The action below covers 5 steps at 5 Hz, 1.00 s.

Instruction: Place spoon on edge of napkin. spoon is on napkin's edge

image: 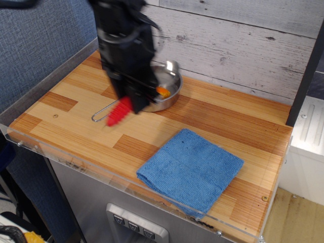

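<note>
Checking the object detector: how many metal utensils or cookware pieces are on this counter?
2. A spoon with a red handle, held by the gripper above the counter's left-centre, and a pan behind it by the back wall, partly hidden by the arm. Something smaller could be behind the arm.

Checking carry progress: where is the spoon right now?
The spoon is off the table in the gripper, over the steel pan, left of centre and well short of the blue napkin.
</note>
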Each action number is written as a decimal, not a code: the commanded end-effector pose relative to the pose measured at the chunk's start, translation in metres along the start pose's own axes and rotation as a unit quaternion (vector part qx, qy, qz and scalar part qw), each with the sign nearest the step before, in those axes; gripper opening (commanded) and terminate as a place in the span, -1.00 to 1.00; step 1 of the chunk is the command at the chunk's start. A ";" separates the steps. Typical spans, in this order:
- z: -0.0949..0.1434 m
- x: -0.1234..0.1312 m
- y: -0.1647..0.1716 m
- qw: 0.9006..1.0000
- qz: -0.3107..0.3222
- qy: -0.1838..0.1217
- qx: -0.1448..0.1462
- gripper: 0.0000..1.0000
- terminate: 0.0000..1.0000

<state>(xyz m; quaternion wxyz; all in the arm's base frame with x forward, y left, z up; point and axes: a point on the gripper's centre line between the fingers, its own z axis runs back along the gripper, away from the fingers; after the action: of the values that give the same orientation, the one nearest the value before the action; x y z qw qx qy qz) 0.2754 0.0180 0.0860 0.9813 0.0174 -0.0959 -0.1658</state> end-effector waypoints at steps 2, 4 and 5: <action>-0.017 0.056 -0.043 1.000 -0.001 -0.009 -0.026 -1.00 -1.00; -0.043 0.072 -0.054 1.000 -0.009 0.009 -0.026 -1.00 -1.00; -0.056 0.078 -0.058 0.999 -0.007 0.016 -0.030 -1.00 -1.00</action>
<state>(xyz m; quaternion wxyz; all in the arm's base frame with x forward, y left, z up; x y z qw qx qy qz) 0.3398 -0.0579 0.0238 0.9842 -0.0064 -0.0515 -0.1695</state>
